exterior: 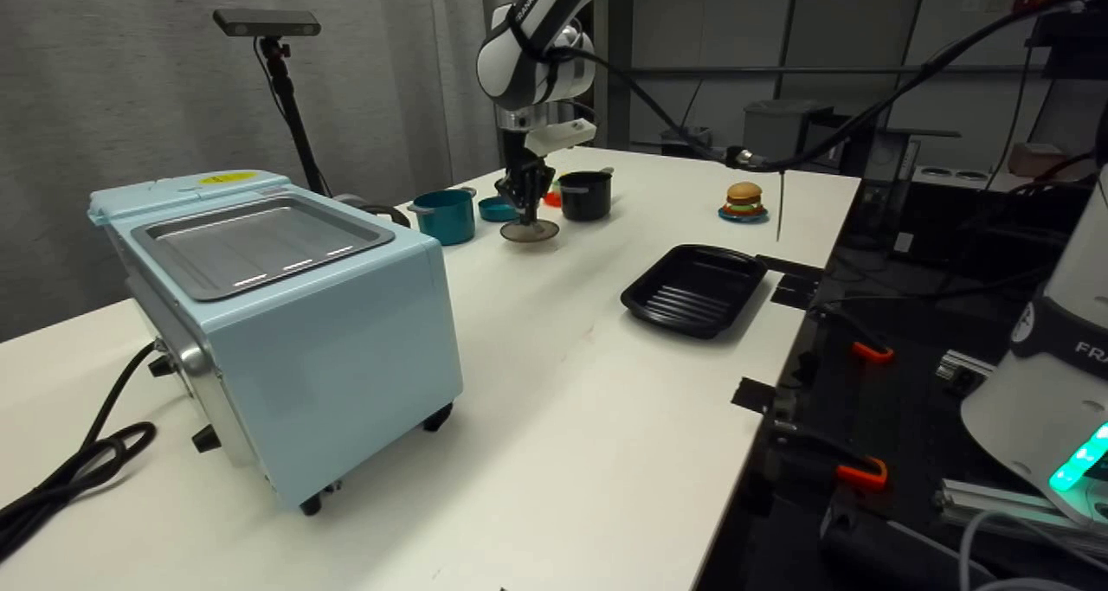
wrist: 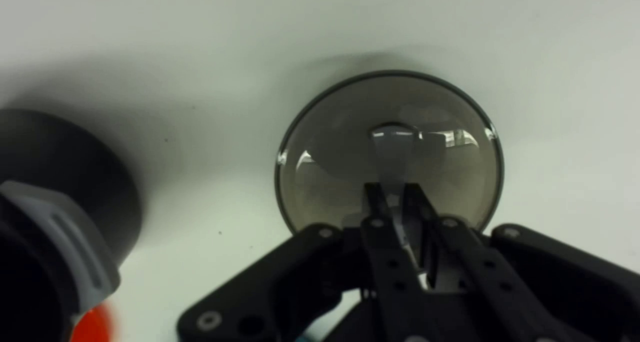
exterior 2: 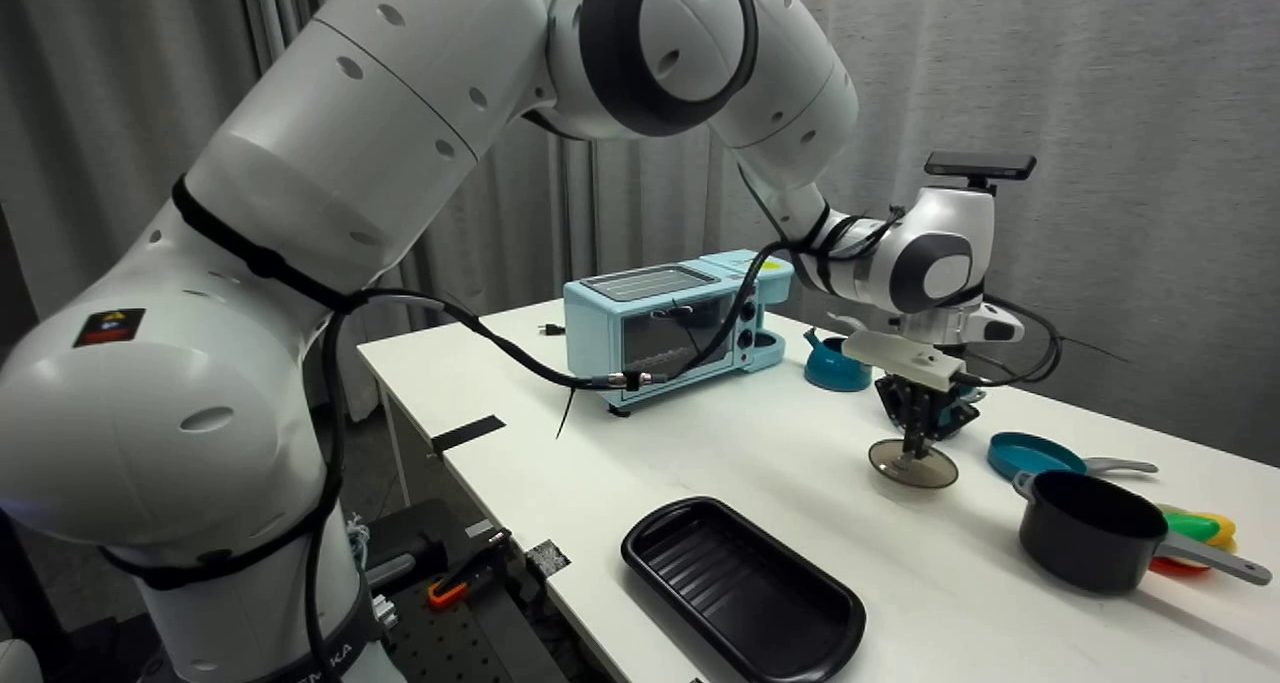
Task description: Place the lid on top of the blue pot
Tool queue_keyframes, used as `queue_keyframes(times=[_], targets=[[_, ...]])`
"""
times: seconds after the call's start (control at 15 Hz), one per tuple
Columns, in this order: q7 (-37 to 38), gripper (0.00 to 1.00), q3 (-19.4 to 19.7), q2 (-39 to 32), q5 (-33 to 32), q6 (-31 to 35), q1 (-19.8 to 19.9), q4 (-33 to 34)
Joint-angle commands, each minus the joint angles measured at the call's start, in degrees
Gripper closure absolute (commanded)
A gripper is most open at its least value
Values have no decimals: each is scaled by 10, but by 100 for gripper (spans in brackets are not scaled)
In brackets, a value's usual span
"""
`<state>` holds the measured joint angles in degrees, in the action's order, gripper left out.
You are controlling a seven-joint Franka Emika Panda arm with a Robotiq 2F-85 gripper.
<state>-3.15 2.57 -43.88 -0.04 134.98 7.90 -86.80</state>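
The lid is a round, smoky see-through disc with a dark rim and a grey handle; it shows in both exterior views (exterior: 541,232) (exterior 2: 900,471) and in the wrist view (wrist: 330,131). My gripper (exterior: 526,215) (exterior 2: 914,447) (wrist: 395,189) points down with its fingers closed on the lid's handle. The lid is at or just above the table, slightly tilted; the exact gap cannot be told. The blue pot (exterior: 446,217), teal with grey handles, stands upright and uncovered beside the gripper. In an exterior view it is mostly hidden behind the gripper (exterior 2: 964,397).
A black pot (exterior: 586,197) (exterior 2: 1085,533) (wrist: 55,146) and a teal pan (exterior: 497,209) (exterior 2: 1035,455) stand near the lid. A black tray (exterior: 692,292) (exterior 2: 740,593), a light blue oven (exterior: 338,349) (exterior 2: 650,313), a teal kettle (exterior 2: 838,368) and a toy burger (exterior: 744,200) are also on the table.
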Motion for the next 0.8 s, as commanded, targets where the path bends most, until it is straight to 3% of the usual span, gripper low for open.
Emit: queue_keyframes(times=[0.0, 0.6, 0.73], targets=[[-1, 96, 13, 36, -5, -26, 1, 4], [-5, 96, 8, 44, 4, -68, 4, 95], [8, 96, 4, 38, 2, -53, -9, 96]])
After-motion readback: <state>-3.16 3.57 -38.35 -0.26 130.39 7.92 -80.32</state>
